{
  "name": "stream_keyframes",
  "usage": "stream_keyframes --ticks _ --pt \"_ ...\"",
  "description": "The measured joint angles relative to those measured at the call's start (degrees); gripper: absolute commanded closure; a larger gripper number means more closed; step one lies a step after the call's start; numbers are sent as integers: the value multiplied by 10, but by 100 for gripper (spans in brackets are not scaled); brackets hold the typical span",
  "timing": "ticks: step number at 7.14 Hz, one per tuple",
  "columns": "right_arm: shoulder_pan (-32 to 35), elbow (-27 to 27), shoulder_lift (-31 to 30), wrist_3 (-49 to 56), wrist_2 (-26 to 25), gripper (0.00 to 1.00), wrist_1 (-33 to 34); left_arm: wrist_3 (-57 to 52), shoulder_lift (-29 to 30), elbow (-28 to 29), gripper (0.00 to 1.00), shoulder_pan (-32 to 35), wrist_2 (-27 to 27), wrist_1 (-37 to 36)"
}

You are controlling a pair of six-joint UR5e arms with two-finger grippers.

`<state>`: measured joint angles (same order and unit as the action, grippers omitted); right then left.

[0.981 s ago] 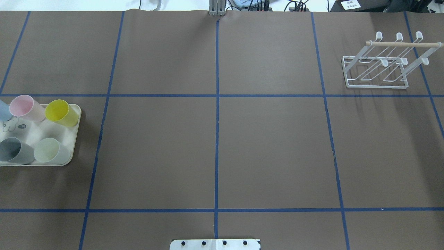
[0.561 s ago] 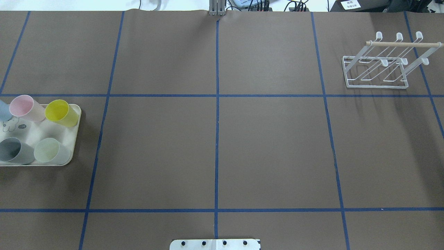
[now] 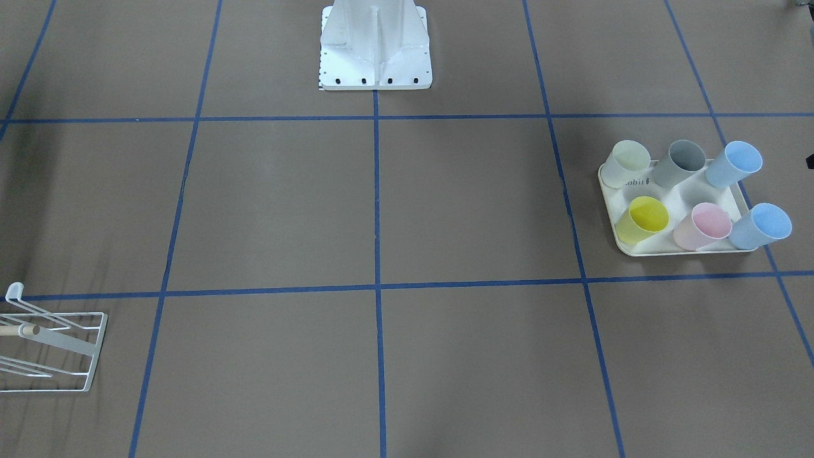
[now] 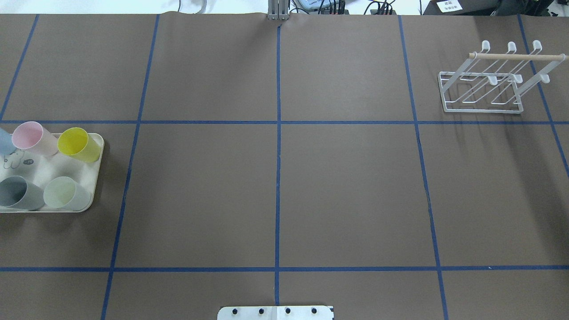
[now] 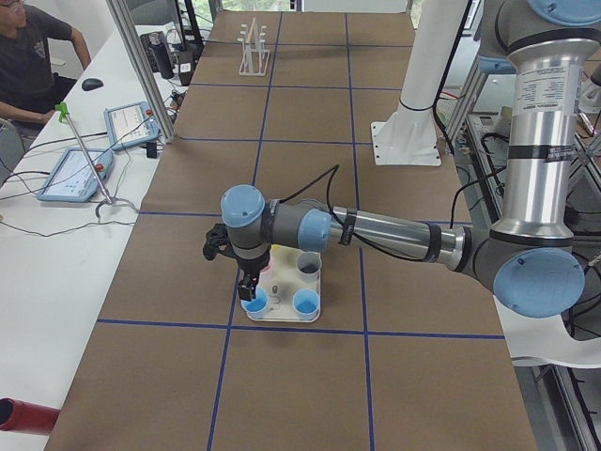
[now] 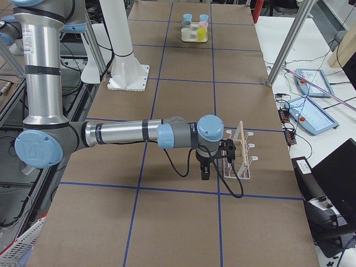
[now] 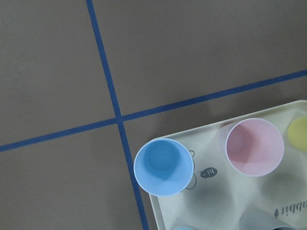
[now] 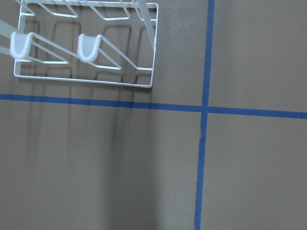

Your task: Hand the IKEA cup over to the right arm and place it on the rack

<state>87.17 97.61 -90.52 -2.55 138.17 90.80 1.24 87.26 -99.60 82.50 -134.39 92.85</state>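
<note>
**Both arms are hanging low at opposite ends of the table, with the cup in its tray**

The long table covered in brown paper with a blue tape grid (image 4: 346, 186) is filling every view. In the left side view, the grey jointed left arm with light-blue joint caps (image 5: 394, 235) is reaching out level. Its black two-finger left gripper (image 5: 248, 289) is pointing straight down over the tray's outer corner. Only that side view is showing it, so I cannot tell how its jaws are standing.

In the right side view, the matching grey right arm (image 6: 122, 133) is stretching out the same way. Its black right gripper (image 6: 204, 172) is hanging just beside the rack, and I cannot tell its jaw state either.

In the front-facing view, the cream rectangular tray with a printed rabbit (image 3: 679, 198) is sitting at 3 o'clock. The small white wire rack with a wooden dowel (image 4: 483, 111) is standing at 2 o'clock in the overhead view.

Six tapered plastic cups are standing upright in the tray. The light-blue plastic cup (image 3: 761, 226) is occupying the corner directly under the left gripper. In the left wrist view it is showing at 6 o'clock, with the pink cup (image 7: 254, 147) at 4 o'clock beside it.
</note>
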Motion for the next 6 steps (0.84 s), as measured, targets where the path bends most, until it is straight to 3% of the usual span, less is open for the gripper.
stream_keyframes --ticks 2,3,4,6 --pt "-8 26 2 -7 4 0 1 105 -69 -4 1 -39 27 123" --pt "-9 46 6 -28 8 0 2 126 -89 -4 2 -51 29 151" --pt "-9 70 12 -59 13 0 5 134 -99 -2 3 -64 30 162" --pt "-9 100 22 -100 18 0 6 136 -105 10 14 -94 30 166"
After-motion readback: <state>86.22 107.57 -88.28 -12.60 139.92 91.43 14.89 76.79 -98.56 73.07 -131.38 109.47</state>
